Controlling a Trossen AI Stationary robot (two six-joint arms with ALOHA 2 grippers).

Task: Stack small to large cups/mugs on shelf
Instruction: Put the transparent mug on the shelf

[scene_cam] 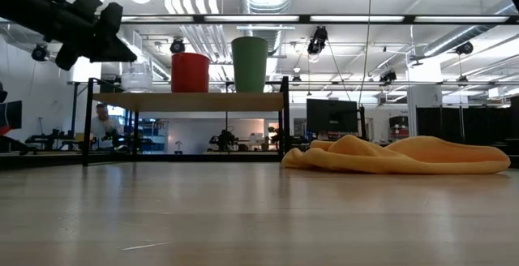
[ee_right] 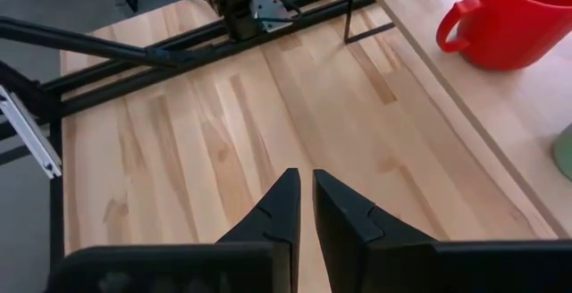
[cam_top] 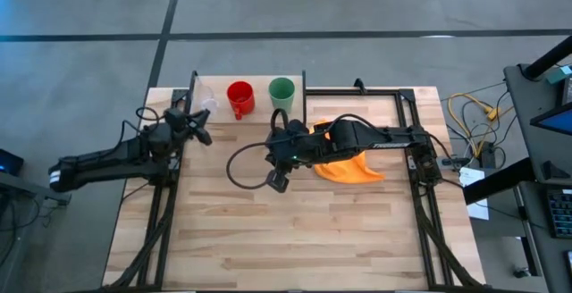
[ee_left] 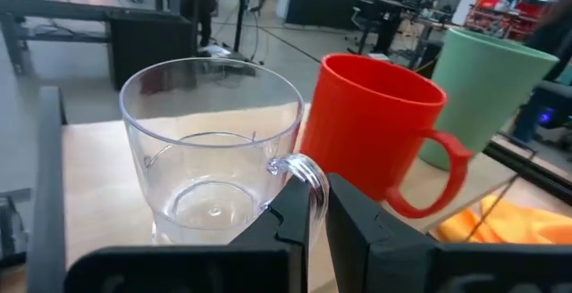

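On the raised light-wood shelf (cam_top: 259, 114) at the table's far left stand three vessels in a row: a clear cup with a handle (ee_left: 210, 150) (cam_top: 206, 102), a red mug (cam_top: 239, 96) (ee_left: 371, 123) and a green cup (cam_top: 281, 90) (ee_left: 487, 87). Each stands upright on its base. My left gripper (ee_left: 317, 208) (cam_top: 200, 125) is at the clear cup's near side, shut by its handle. My right gripper (ee_right: 302, 199) (cam_top: 272, 143) is shut and empty above the table, in front of the shelf. My left gripper has nothing between its two fingers. The fingers come about level from the cup's near-left side. The cup stands upright with its base on the shelf board (ee_left: 98, 195).
An orange cloth (cam_top: 350, 163) (scene_cam: 401, 154) lies heaped on the table to the right of the shelf, under my right arm. Black frame rails (cam_top: 413, 132) run along the table's sides. Bare wooden tabletop (cam_top: 295, 230) lies toward the near edge.
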